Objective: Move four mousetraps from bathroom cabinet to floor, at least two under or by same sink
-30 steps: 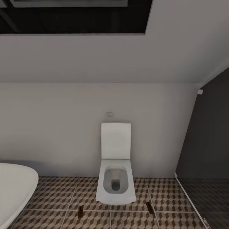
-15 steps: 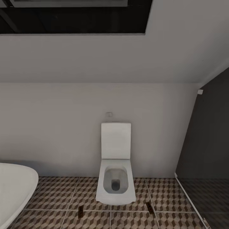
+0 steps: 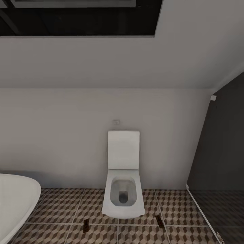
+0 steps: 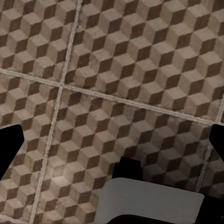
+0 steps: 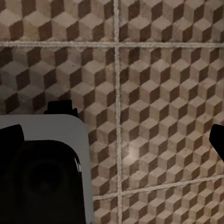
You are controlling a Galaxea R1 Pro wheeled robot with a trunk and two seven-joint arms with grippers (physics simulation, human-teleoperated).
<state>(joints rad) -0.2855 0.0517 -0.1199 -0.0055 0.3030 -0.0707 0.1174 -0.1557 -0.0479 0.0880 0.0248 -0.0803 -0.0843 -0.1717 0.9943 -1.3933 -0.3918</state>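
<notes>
Two mousetraps [image 3: 86, 226] [image 3: 159, 221] are seen on the floor [image 3: 57, 206] flanking the toilet [image 3: 123, 198], long axes toward the wall. Both grippers [image 4: 112, 144] [image 5: 116, 140] are spread wide, nothing held.

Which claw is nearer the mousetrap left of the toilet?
Probably left, but unsure. The left claw and right claw both hang open over patterned floor tiles; that mousetrap lies toward the left arm's side.

Head camera faces the back wall, tilted down and well back, toilet [image 3: 123, 176] centred, bathtub [image 3: 15, 200] edging in at left. Both wrist cameras point straight down, close over the cube-patterned bathroom floor [image 4: 116, 70]; all three views share that tiling.
</notes>
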